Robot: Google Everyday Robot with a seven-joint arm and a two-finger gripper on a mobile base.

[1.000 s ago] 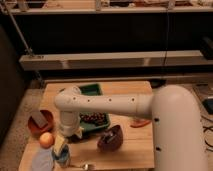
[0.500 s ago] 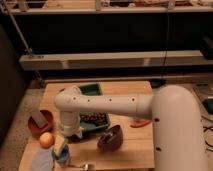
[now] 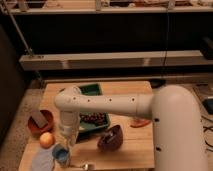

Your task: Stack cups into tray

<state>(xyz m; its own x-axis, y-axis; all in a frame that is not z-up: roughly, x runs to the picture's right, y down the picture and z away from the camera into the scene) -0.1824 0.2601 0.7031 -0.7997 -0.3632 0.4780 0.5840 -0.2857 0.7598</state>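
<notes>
The light-blue cup [image 3: 61,155] stands near the front left edge of the wooden table. My gripper [image 3: 65,144] hangs at a tilt from the white arm and sits right over the cup, at its rim. A shiny metal piece with a handle [image 3: 83,165], likely the metal cup, lies at the front edge just right of the blue cup. The dark green tray [image 3: 91,90] lies behind the gripper at the table's middle, partly hidden by my forearm, with a dark bunch [image 3: 93,118] inside it.
A dark maroon bowl [image 3: 110,138] stands right of the gripper. An orange-brown bowl [image 3: 39,125] holding a grey item is at the left, with an orange fruit [image 3: 46,140] in front of it. A pale-blue disc [image 3: 42,161] lies at the front left. An orange-red item [image 3: 140,122] lies at the right.
</notes>
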